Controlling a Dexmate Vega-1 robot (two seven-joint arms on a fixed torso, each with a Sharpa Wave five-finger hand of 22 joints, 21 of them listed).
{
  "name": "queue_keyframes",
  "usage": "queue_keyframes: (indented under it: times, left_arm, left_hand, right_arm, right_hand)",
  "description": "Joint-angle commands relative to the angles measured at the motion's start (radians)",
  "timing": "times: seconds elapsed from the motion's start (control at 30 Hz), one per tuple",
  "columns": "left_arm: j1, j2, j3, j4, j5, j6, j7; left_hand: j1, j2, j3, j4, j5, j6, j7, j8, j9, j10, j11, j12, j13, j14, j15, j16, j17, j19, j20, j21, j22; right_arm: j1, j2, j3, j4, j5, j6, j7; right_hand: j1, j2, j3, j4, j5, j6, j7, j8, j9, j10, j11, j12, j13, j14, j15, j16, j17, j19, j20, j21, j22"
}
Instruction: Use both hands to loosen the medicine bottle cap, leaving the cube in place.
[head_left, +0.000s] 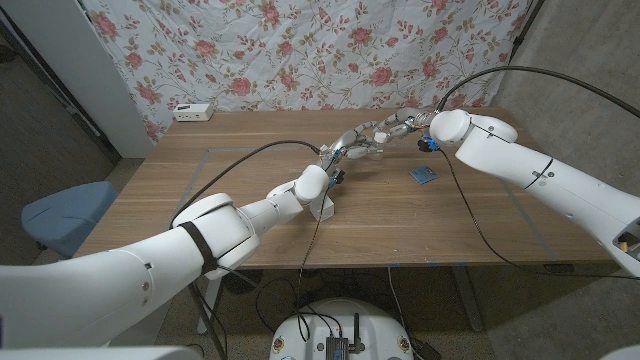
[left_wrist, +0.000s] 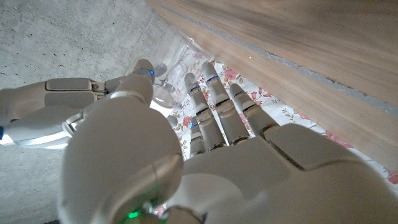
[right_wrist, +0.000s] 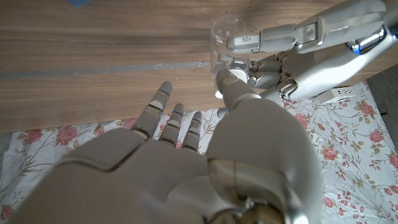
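Note:
A clear medicine bottle (right_wrist: 225, 38) with a white cap (right_wrist: 222, 73) is lifted above the middle of the wooden table (head_left: 250, 170). My left hand (right_wrist: 298, 56) holds it, with one finger across its body and the others curled beside the cap. My right hand (right_wrist: 186, 155) faces it from the right. Its thumb tip (right_wrist: 231, 79) touches the cap while its other fingers (right_wrist: 163, 109) stay stretched out, apart from the bottle. In the head view the two hands, left (head_left: 343, 155) and right (head_left: 392, 127), meet around the bottle (head_left: 360, 145). A flat blue square (head_left: 423, 175) lies on the table to the right of them.
A white power strip (head_left: 193, 111) sits at the table's back left edge. Taped lines (head_left: 210, 160) mark a rectangle on the tabletop. A floral cloth (head_left: 300, 50) hangs behind the table. A blue chair (head_left: 60, 215) stands to the left. Cables (head_left: 470, 220) run along both arms.

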Motion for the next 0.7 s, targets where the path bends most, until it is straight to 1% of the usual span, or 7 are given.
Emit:
queue_keyframes:
  times: [0.03, 0.4, 0.5, 0.7]
  left_arm:
    - [0.003, 0.004, 0.003, -0.008, 0.002, -0.005, 0.008]
    - [0.025, 0.023, -0.004, -0.054, 0.019, -0.009, 0.023]
    - [0.037, 0.035, -0.008, -0.081, 0.028, -0.007, 0.032]
    - [0.058, 0.057, -0.020, -0.137, 0.043, 0.010, 0.037]
  left_hand:
    - [0.002, 0.006, 0.008, 0.002, 0.006, 0.008, -0.002, 0.001, 0.003, 0.029, -0.018, 0.006, 0.005, 0.010, -0.086, -0.001, 0.001, -0.005, -0.002, 0.001, 0.002]
    - [0.003, 0.006, 0.009, 0.001, 0.006, 0.009, -0.002, 0.001, 0.003, 0.029, -0.018, 0.005, 0.005, 0.010, -0.086, -0.001, 0.001, -0.005, -0.002, 0.001, 0.002]
    - [0.002, 0.006, 0.009, 0.001, 0.006, 0.009, -0.002, 0.001, 0.003, 0.029, -0.018, 0.005, 0.005, 0.010, -0.087, -0.001, 0.001, -0.005, -0.003, 0.001, 0.002]
    - [0.003, 0.005, 0.009, 0.001, 0.006, 0.010, -0.002, 0.001, 0.003, 0.030, -0.021, 0.005, 0.005, 0.010, -0.087, -0.001, 0.001, -0.004, -0.004, 0.002, 0.002]
  right_arm:
    - [-0.010, -0.003, 0.012, -0.004, 0.006, 0.010, 0.001]
    - [-0.026, -0.015, 0.020, -0.031, 0.011, -0.005, -0.005]
    - [-0.030, -0.021, 0.023, -0.046, 0.013, -0.019, -0.005]
    - [-0.043, -0.033, 0.031, -0.076, 0.016, -0.040, -0.017]
  right_hand:
    - [0.007, -0.009, 0.012, -0.001, 0.005, 0.020, 0.029, -0.005, 0.000, -0.002, -0.004, 0.006, 0.002, 0.001, -0.007, 0.008, 0.005, 0.005, -0.009, 0.005, 0.004]
    - [0.019, -0.011, 0.021, -0.002, 0.008, 0.016, 0.029, -0.010, 0.000, -0.003, -0.003, 0.006, 0.002, 0.000, -0.008, 0.010, 0.007, 0.004, -0.009, 0.006, 0.004]
    - [0.026, -0.017, 0.024, -0.003, 0.010, 0.005, 0.030, -0.017, -0.001, -0.008, 0.000, 0.004, 0.002, -0.001, -0.004, 0.010, 0.007, 0.002, -0.006, 0.006, 0.004]
    - [0.035, -0.031, 0.023, -0.004, 0.009, -0.037, 0.032, -0.044, -0.006, -0.019, 0.002, 0.001, 0.002, -0.006, 0.002, 0.011, 0.008, -0.003, 0.000, 0.006, 0.003]
